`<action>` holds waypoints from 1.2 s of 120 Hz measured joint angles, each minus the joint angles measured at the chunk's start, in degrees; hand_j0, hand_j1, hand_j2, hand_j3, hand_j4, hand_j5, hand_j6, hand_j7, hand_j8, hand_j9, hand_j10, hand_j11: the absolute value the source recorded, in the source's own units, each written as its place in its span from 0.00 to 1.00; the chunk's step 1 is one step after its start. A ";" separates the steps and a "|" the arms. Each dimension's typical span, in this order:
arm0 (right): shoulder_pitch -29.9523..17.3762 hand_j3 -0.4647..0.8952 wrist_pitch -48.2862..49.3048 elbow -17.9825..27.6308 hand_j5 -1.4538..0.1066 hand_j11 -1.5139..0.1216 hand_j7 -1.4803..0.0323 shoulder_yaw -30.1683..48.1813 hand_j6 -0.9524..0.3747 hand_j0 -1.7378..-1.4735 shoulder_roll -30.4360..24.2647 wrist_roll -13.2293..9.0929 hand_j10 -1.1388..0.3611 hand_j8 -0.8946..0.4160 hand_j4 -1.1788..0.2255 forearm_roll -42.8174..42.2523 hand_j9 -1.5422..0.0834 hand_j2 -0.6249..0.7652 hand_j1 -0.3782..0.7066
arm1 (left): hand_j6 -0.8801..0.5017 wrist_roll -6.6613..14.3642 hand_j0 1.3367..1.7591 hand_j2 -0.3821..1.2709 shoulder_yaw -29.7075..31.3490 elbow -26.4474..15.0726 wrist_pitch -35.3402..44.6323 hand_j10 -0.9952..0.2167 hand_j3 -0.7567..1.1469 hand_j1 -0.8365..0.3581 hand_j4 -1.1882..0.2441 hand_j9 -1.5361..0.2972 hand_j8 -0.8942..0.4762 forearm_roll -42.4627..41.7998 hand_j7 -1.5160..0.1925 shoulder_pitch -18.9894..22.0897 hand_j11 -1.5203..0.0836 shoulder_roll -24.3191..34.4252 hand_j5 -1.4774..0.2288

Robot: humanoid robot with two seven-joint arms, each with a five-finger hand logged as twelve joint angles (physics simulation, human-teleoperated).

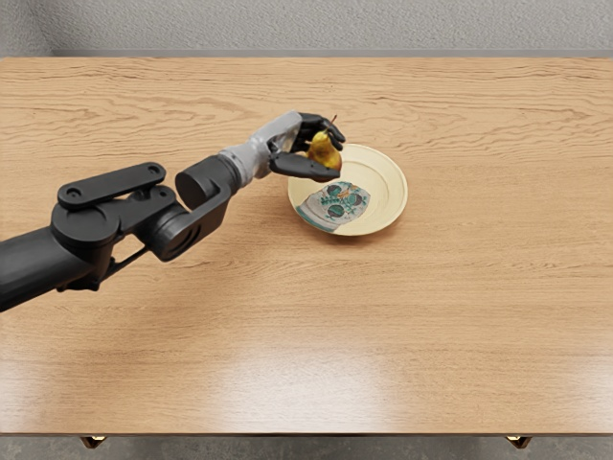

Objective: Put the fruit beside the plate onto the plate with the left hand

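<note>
Head view, left hand [303, 146] fingers [318, 123] curled around pear [324, 151], above plate [385, 184] rim.

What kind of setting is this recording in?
Probably a simulated tabletop test scene: a light-wood table before a grey wall, one round cream plate with green pattern, and the left hand gripping a yellow fruit.

Light wood-grain table [383, 335] with a cream plate [387, 178] sitting flat on it, green pattern inside. Way more tabletop in front of the plate than behind it.
</note>
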 joint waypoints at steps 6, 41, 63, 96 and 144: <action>0.00 0.34 0.00 0.00 0.92 0.91 0.96 0.00 0.71 0.30 0.00 0.00 0.75 0.67 0.83 0.00 0.94 0.45 0.05 | 0.23 -0.03 0.75 0.30 -0.02 0.01 -0.01 0.44 0.40 0.45 0.38 0.37 0.35 -0.12 0.38 0.27 0.41 -0.07 0.36; 0.00 0.34 0.00 0.00 0.92 0.91 0.96 0.01 0.71 0.30 0.00 0.00 0.75 0.67 0.83 -0.01 0.94 0.45 0.05 | 0.24 -0.13 0.75 0.32 0.08 0.02 -0.15 0.45 0.40 0.43 0.38 0.37 0.36 -0.60 0.38 1.84 0.41 -0.41 0.36; 0.00 0.34 0.00 0.00 0.92 0.91 0.96 0.01 0.71 0.30 0.00 0.00 0.75 0.67 0.83 -0.01 0.94 0.45 0.05 | 0.24 -0.12 0.75 0.31 0.41 0.02 -0.19 0.44 0.40 0.44 0.38 0.37 0.36 -1.03 0.38 1.85 0.41 -1.22 0.37; 0.00 0.34 0.00 0.00 0.92 0.91 0.96 0.02 0.71 0.30 0.00 0.00 0.75 0.67 0.83 -0.01 0.94 0.45 0.05 | 0.25 -0.14 0.76 0.29 0.56 0.02 -0.16 0.42 0.40 0.49 0.44 0.44 0.32 -2.55 0.46 2.37 0.50 -1.22 0.44; 0.00 0.34 0.00 0.00 0.92 0.91 0.96 0.00 0.71 0.30 0.00 0.00 0.75 0.67 0.83 0.00 0.94 0.45 0.05 | 0.47 -0.11 0.76 0.26 0.38 0.01 0.21 0.64 0.40 0.77 0.67 0.68 0.50 -3.93 0.71 3.08 0.76 -1.30 0.69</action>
